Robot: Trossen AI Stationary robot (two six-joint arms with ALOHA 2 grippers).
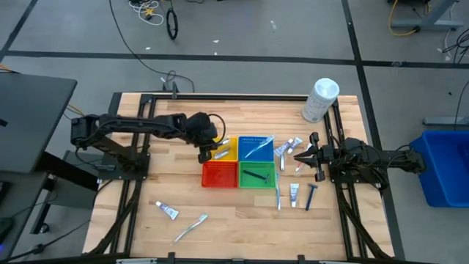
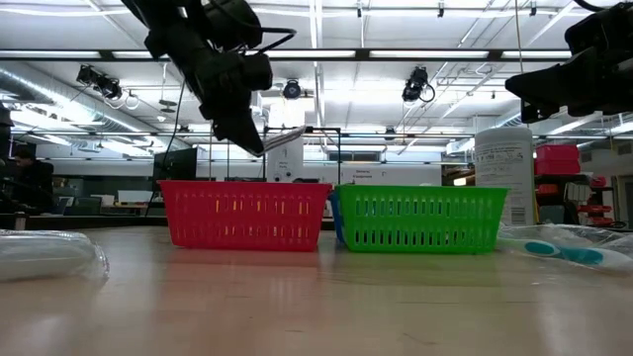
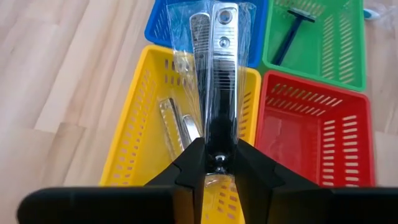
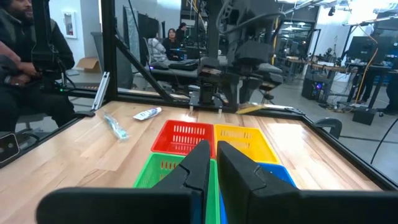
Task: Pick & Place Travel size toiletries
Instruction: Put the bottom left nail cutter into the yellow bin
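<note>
- Nearest us, on the camera side of the red basket [image 1: 207,176] and off to its left, a small tube [image 1: 167,211] and a wrapped toothbrush [image 1: 190,227] lie on the bare wood. Neither is sorted yet.
- To the right of the red basket, past the green one, another cluster is waiting: a second toothbrush [image 1: 278,196], a white tube [image 1: 294,193] and a dark razor [image 1: 311,196].
- The red basket itself looks empty, though I can't rule out a clear wrapper in it.
- The green basket [image 1: 256,185], touching the red basket's right side, already has a bare razor [image 1: 256,176] in it. That's one done.
- The right gripper [image 1: 299,155] hangs right of the red basket, beyond the green one, with its fingers drawn almost together and nothing between them. A couple of loose tubes [image 1: 286,147] sit just beside it.
- The yellow basket [image 3: 124,143], directly behind the red basket, has one wrapped clipper lying in it.
- The left gripper [image 3: 219,149] is clamped on a clear packet [image 3: 217,68] holding a metal nail clipper, hanging over the yellow basket. By my read, a drop is coming.
- The blue basket [image 1: 255,138], diagonally behind the red basket, has a clear wrapped item inside.
- Farthest back and to the right of the red basket stands the white container [image 1: 320,99].
- My call is that it's under halfway: about three pieces are binned, one is in the air, and at least seven are still out.
</note>
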